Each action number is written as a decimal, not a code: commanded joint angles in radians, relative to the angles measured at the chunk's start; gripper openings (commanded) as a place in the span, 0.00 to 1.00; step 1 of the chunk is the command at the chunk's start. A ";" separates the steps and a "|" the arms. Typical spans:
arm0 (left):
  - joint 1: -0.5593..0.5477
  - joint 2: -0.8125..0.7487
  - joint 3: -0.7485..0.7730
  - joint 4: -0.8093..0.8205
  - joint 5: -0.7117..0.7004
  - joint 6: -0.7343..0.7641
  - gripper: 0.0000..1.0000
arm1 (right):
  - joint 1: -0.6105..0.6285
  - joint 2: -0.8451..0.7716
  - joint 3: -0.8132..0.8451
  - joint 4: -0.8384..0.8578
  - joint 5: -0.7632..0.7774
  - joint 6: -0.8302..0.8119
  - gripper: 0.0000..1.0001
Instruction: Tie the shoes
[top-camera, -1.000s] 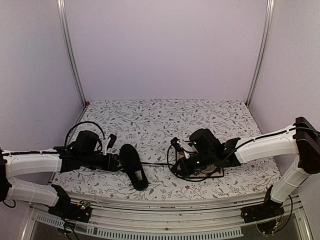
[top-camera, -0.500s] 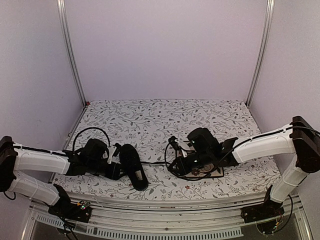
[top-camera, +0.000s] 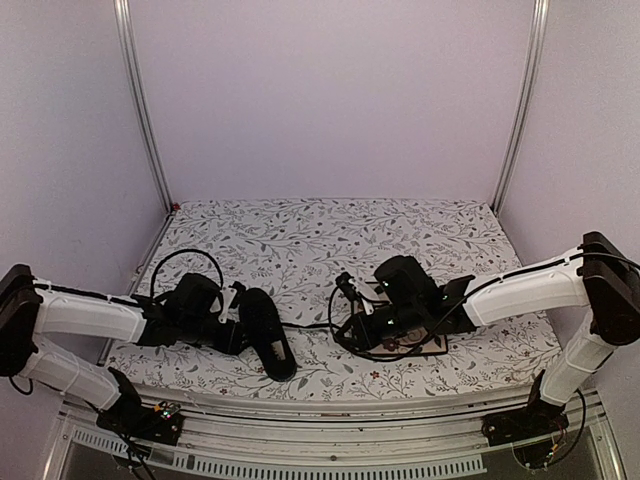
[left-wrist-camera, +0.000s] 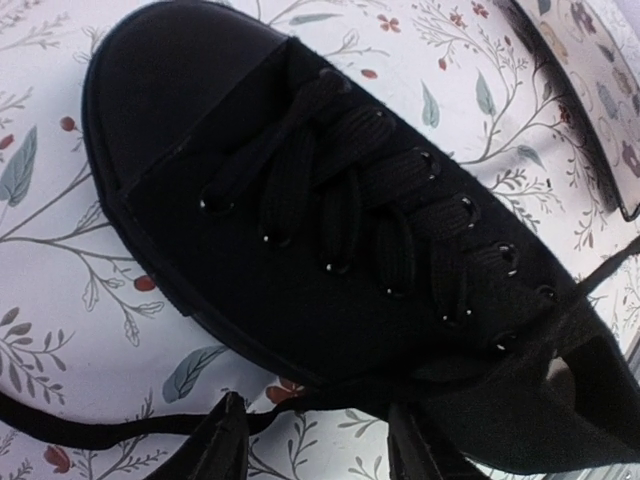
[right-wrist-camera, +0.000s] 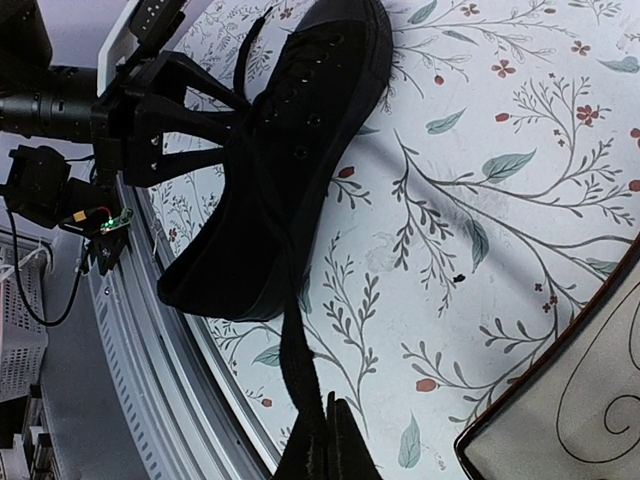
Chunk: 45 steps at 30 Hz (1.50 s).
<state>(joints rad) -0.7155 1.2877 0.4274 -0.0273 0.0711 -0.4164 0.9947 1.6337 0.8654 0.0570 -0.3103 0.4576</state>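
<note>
The black shoe (top-camera: 268, 332) lies on the floral table cover at the left front, heel towards the near edge. In the left wrist view the shoe (left-wrist-camera: 330, 220) fills the frame, laced, with its loose ends untied. My left gripper (top-camera: 232, 326) is open right beside the shoe's left side; its fingers (left-wrist-camera: 224, 446) stand apart over a loose black lace (left-wrist-camera: 90, 430). My right gripper (top-camera: 347, 305) is shut on the other lace (right-wrist-camera: 300, 350), which runs taut from the shoe (right-wrist-camera: 280, 180) to its fingertips (right-wrist-camera: 335, 445).
A square floral plate (top-camera: 436, 346) with a dark rim lies under my right arm; it also shows in the right wrist view (right-wrist-camera: 570, 420). The table's front edge and metal rail (right-wrist-camera: 150, 340) run close by the shoe's heel. Black cables loop over both arms.
My left gripper has moved down against the shoe's side. My right gripper has shifted slightly left, still holding the lace. The shoe has not moved.
</note>
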 joint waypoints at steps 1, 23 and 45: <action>-0.014 0.065 0.041 -0.010 0.025 0.034 0.46 | -0.003 0.011 0.023 0.029 -0.013 0.006 0.02; -0.029 -0.040 0.113 -0.029 0.132 -0.086 0.00 | -0.047 0.020 0.142 -0.026 0.059 -0.005 0.02; -0.032 -0.159 0.125 -0.059 0.252 -0.210 0.00 | -0.007 0.688 0.931 0.049 -0.197 -0.062 0.21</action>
<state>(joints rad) -0.7326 1.1503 0.5381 -0.0719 0.3046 -0.6117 0.9504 2.2711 1.7504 0.0799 -0.4286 0.4080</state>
